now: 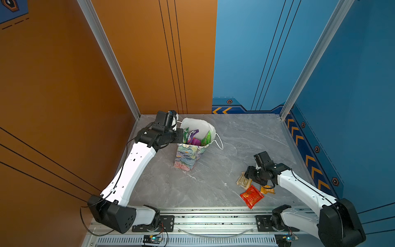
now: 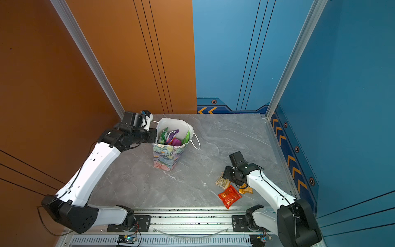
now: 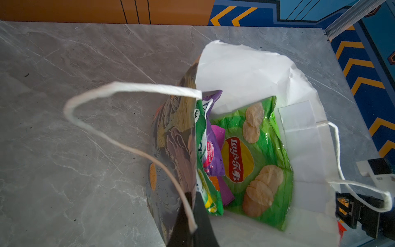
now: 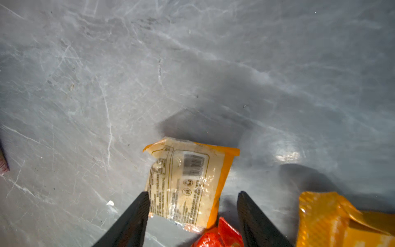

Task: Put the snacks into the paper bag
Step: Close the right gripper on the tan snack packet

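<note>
The paper bag (image 3: 245,70) is pinched at its wall by the closed left pincer (image 3: 192,205), presumably to hold its mouth open over the Lay's packet (image 3: 252,154) inside, while the open right pincer (image 4: 193,193) is set astride a tan packet (image 4: 188,171) on the counter (image 4: 128,64).

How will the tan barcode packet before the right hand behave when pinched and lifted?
The tan packet looks flat and thin, so probably light. Its glossy, wrinkled film may slip or crumple in the open right hand. The red packet seems to touch it and might shift too.
</note>
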Controlling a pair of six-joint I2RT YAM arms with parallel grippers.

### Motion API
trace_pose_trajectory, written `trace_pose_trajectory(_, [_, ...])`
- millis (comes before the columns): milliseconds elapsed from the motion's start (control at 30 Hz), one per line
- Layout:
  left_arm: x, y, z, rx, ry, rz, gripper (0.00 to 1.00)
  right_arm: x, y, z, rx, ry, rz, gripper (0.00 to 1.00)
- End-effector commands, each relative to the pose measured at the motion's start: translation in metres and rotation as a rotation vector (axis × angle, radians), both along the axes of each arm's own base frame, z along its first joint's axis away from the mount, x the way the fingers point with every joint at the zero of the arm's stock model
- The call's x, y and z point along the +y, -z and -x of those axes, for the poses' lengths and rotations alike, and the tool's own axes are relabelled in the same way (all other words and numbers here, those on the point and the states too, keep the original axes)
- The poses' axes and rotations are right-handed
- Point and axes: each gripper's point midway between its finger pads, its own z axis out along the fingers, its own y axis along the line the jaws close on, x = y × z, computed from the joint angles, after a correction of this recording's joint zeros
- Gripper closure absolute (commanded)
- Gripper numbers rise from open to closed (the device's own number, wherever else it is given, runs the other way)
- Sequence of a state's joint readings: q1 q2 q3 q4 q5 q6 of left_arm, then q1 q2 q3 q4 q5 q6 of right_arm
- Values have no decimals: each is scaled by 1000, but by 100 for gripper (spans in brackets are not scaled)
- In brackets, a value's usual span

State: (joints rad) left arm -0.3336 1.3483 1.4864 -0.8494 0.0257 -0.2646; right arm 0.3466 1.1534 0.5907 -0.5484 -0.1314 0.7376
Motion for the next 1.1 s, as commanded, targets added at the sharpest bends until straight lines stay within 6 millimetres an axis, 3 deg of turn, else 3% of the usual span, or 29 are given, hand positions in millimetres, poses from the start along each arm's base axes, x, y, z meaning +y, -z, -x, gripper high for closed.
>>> trace_pose_trajectory(0, [1,-16,-3,-64,6,5,96,-2,14,-2,-8,64,-19,36])
trace_pose_trajectory(167, [2,-14,-3,-60,3,0,96,-1,22,-4,-1,51,-12,49])
trace_pose_trajectory(567, [2,-15,-3,-61,3,3,96,13,34,-6,25,20,-36,90])
trace_pose_trajectory(1067, [2,-16,-3,-63,5,6,96,17,2,-22,-47,13,-42,94])
